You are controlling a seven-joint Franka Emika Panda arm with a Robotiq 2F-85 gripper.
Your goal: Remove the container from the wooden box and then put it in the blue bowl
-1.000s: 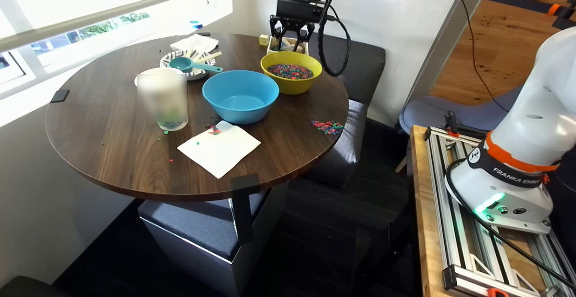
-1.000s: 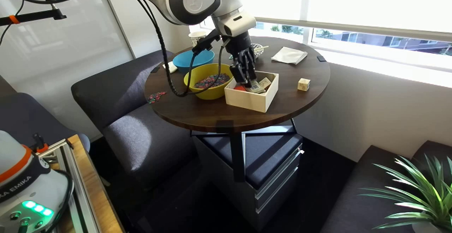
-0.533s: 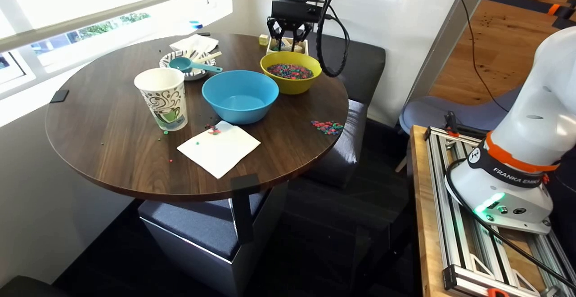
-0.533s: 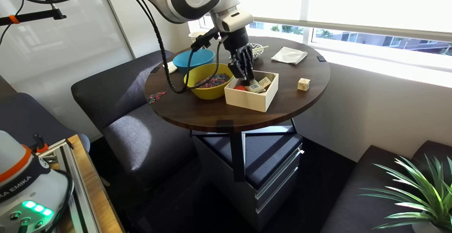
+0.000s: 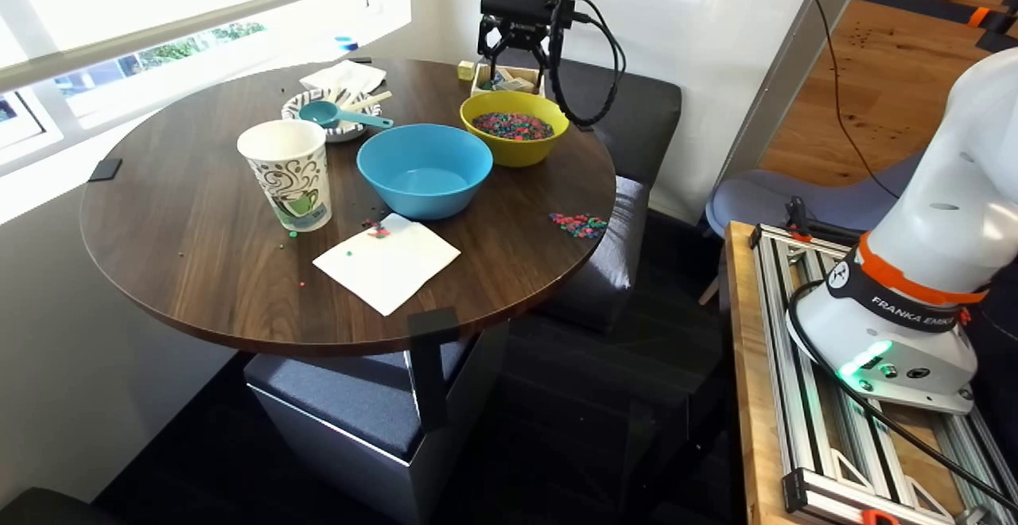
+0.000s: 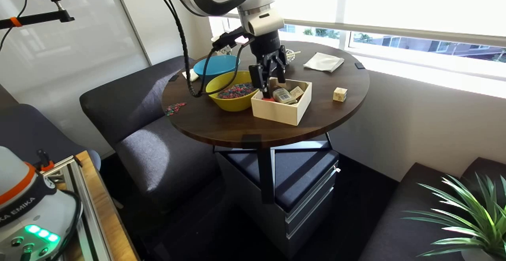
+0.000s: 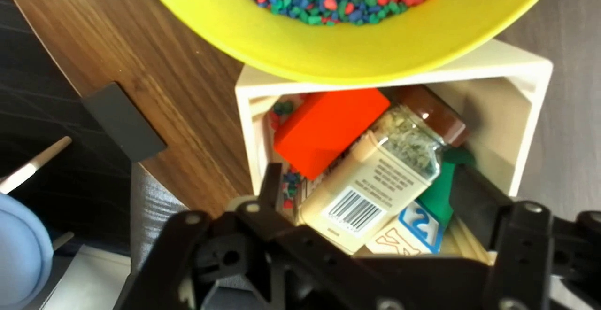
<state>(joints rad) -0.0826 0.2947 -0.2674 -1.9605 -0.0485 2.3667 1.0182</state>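
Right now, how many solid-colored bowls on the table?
2: blue bowl, beside a napkin; yellow bowl, between the blue one and the wooden box. Both exterior views show both.

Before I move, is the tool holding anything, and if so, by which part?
Nothing is held. The tool is open, and in the wrist view gaps show between its fingers and the jar lying in the box.
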